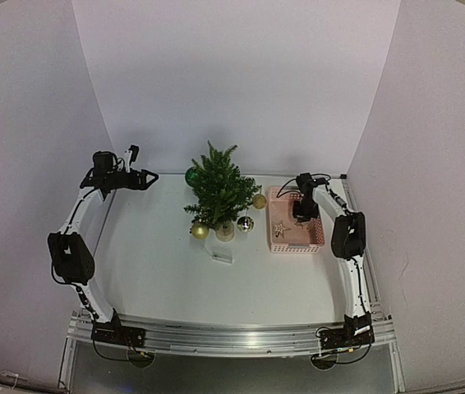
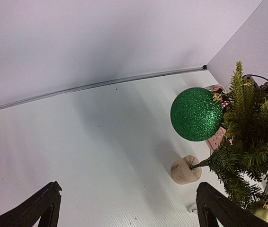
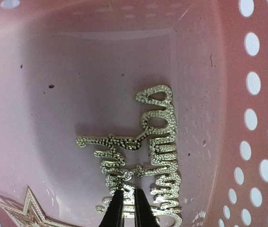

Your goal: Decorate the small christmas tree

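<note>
Fingers (image 3: 114, 213) of the right gripper (image 3: 128, 201) pinch nearly closed on the script ornament (image 3: 143, 142) in the basket (image 3: 262, 94), the left gripper (image 2: 128, 187) spread wide and empty near the tree (image 1: 220, 190) at mid-table: pickup is in hand, and the next move calls for a straight lift toward a branch.

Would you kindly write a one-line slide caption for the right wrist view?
Right gripper pinching a glittery gold script ornament on the floor of the pink perforated basket, a gold star nearby.
</note>
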You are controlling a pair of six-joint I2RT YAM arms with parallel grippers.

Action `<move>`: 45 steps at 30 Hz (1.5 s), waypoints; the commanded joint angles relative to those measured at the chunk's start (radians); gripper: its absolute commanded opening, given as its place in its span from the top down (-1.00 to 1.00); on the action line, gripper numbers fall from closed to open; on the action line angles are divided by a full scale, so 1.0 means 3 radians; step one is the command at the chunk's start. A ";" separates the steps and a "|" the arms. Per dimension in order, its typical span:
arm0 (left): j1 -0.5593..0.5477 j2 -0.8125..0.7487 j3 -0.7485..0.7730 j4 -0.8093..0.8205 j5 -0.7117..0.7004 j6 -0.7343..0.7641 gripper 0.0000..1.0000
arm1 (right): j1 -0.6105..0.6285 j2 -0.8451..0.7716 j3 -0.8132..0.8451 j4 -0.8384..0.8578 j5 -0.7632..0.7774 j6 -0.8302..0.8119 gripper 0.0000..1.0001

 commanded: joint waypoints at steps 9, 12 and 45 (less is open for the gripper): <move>0.0021 0.0003 0.0073 0.0151 0.0083 -0.0009 -0.99 | 0.0016 -0.0235 -0.0017 -0.0008 -0.0193 -0.0039 1.00; 0.0021 0.0002 0.0070 0.0161 0.0084 -0.0014 -0.99 | 0.0016 -0.0253 -0.0001 -0.0007 -0.0182 -0.0044 1.00; 0.0044 0.0098 0.0333 -0.0153 0.0138 0.0232 -0.99 | 0.0017 -0.0207 0.0046 -0.0466 -0.0709 -0.2240 0.01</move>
